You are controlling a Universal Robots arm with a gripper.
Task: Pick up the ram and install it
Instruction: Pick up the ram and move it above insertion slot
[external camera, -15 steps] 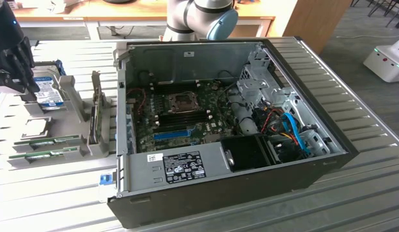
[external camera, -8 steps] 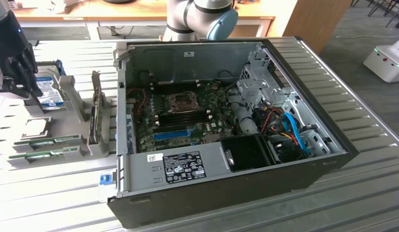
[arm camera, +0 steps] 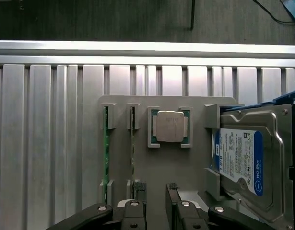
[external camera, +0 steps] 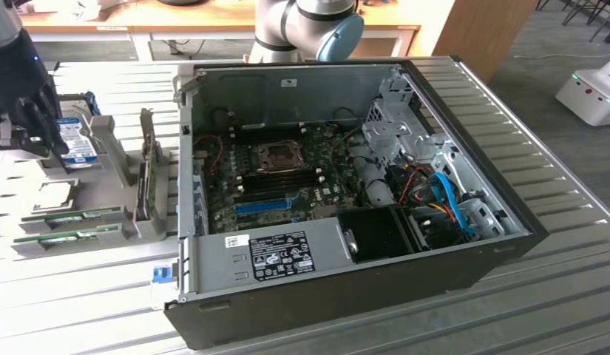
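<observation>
Jaws hang partly open, empty, over the ram (arm camera: 106,143) and a hard drive (arm camera: 243,158) labelled "WD Blue".

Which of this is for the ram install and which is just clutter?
For the job: two thin green circuit-board ram sticks, on edge in the grey slotted holder; open black gripper over it; open black computer case with its motherboard.
Lying about: silver hard drive with blue label; square silver processor chip.

A black robot gripper (external camera: 30,140) hangs over a grey slotted parts tray (external camera: 109,144) holding thin green ram sticks (external camera: 73,217), beside an open black computer case (external camera: 404,288).
</observation>
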